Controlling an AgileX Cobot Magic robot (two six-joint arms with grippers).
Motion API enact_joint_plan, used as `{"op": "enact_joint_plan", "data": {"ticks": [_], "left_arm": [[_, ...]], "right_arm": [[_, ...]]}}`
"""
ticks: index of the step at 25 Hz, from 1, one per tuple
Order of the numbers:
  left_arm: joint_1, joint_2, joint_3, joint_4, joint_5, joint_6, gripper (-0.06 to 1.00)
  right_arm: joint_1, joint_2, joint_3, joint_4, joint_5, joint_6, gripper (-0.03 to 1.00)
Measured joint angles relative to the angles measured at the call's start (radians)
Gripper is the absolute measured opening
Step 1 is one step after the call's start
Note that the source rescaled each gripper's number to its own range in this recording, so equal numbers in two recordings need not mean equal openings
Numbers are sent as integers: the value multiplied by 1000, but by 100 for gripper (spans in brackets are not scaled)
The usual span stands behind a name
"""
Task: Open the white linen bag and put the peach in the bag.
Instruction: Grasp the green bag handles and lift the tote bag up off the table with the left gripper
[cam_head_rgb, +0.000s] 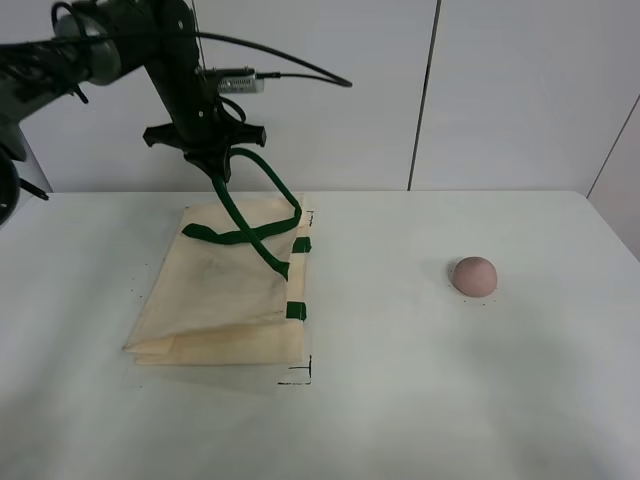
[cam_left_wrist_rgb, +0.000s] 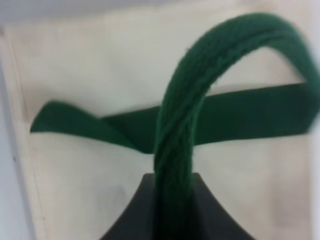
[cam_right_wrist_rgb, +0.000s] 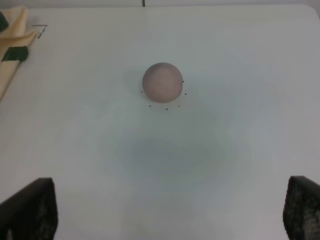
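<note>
The flat cream-coloured cloth tote bag (cam_head_rgb: 225, 300) lay on the left part of the white table (cam_head_rgb: 420, 400), its green-tabbed edge facing the middle. The left gripper (cam_head_rgb: 215, 165) was clamped on one dark green strap handle (cam_head_rgb: 262, 185), holding it looped up above the cloth; the other strap lay across the bag. The small round dull pink-brown peach (cam_head_rgb: 474, 275) sat on the bare tabletop, well apart to the right. The right gripper (cam_right_wrist_rgb: 167, 207) was held back from it, jaws spread wide. A pale panelled wall (cam_head_rgb: 500, 90) stood behind.
</note>
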Motion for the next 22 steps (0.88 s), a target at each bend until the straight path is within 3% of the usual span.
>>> {"op": "enact_joint_plan", "data": {"ticks": [4,11,16,22], "left_arm": [[-23,-119,-1,-2,2,65,0],[-28,-255,-1,0,2,83,0],[-28,-265,-1,0,2,85,0],[-28,-280,-1,-1,2,86,0]], "right_arm": [[0,0,0,0,0,0,100],[0,39,-2,10,-1,1,100],[0,337,-45,42,-81,4,100],[0,890,-210,52,-264,3,100]]}}
